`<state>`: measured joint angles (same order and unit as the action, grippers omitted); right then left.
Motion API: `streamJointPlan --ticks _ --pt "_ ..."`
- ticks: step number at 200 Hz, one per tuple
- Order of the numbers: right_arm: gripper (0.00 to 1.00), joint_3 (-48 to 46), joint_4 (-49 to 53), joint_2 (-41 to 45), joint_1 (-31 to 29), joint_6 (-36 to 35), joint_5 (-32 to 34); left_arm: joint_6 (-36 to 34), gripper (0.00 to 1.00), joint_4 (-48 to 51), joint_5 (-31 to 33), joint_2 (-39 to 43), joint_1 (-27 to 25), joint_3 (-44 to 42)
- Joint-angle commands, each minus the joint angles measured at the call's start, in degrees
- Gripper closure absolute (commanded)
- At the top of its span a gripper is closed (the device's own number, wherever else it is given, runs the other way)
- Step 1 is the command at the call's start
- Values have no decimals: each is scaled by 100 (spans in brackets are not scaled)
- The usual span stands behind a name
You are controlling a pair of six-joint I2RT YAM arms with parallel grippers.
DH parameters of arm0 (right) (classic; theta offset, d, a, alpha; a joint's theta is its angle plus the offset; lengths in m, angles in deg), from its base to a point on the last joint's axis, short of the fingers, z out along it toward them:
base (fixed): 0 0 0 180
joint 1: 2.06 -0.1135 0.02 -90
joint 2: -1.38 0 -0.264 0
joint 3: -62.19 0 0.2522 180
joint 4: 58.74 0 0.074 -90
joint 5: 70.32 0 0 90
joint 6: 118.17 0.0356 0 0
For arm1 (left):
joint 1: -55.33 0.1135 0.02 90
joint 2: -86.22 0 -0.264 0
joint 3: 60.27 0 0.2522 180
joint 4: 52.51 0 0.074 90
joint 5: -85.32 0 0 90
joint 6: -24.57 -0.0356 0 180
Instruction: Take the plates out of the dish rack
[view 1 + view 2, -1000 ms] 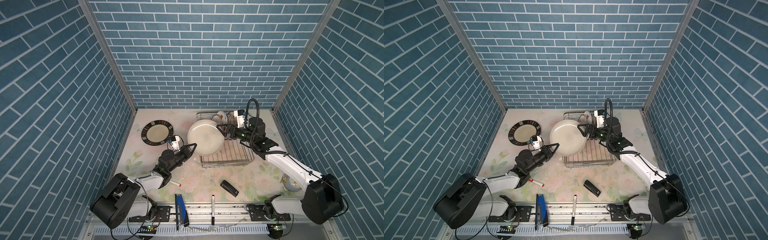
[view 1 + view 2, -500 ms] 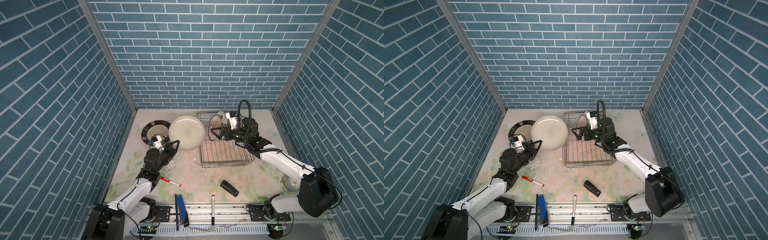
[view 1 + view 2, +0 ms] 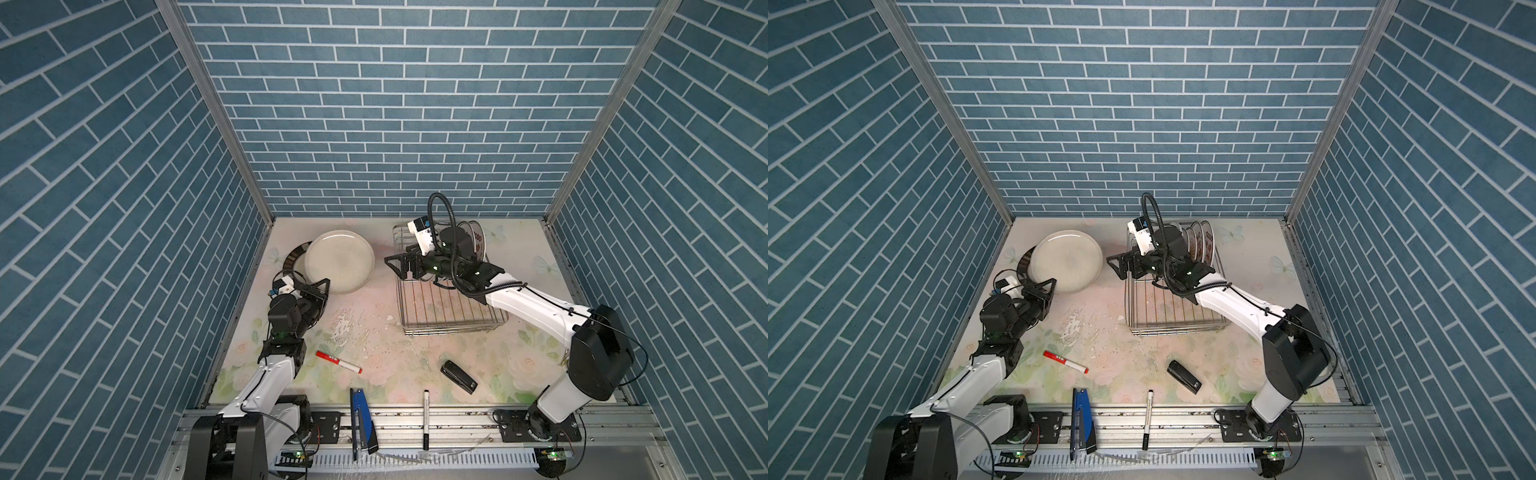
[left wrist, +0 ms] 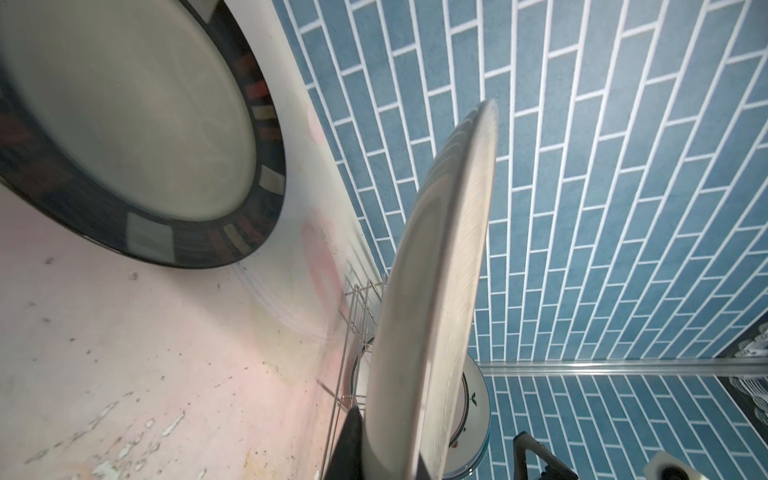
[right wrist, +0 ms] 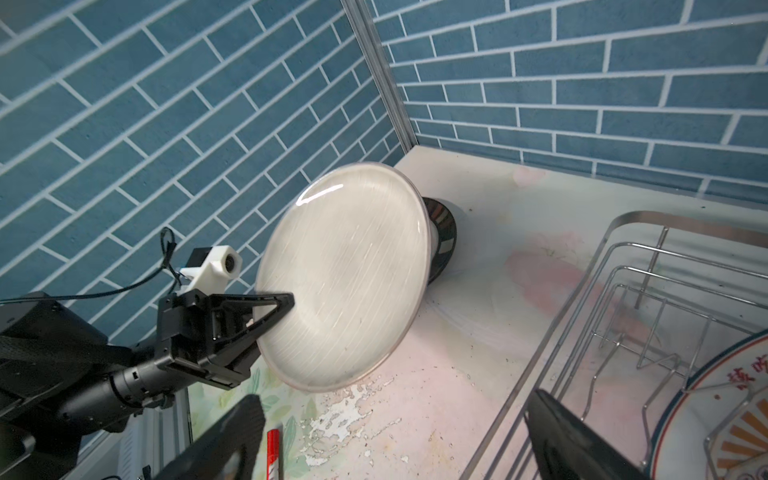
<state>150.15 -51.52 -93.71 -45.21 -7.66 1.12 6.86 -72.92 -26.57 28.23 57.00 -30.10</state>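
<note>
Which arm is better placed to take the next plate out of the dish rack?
Right. The right tool is open and empty at the dish rack, close to the standing plates. The left tool is shut on a white plate across the table, away from the rack.

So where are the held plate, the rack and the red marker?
held plate [image 3: 337, 261]: in a top view, its pale middle.
rack [image 3: 455, 327]: in a top view, its front rim.
red marker [image 3: 337, 361]: in a top view, mid-barrel.
</note>
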Motion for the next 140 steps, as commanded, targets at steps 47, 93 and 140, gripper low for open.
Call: streamJointPlan --ticks 47,93,140 --pt "1 1644 683 -1318 -136 -162 -7 48 100 -1391 -119 -799 619 273" --pt "1 2412 860 -2111 -227 -144 -224 -22 100 -1494 3 -1587 866 559" --pt "1 2909 989 -2651 -298 -197 -358 20 100 -1754 145 -2378 923 872"
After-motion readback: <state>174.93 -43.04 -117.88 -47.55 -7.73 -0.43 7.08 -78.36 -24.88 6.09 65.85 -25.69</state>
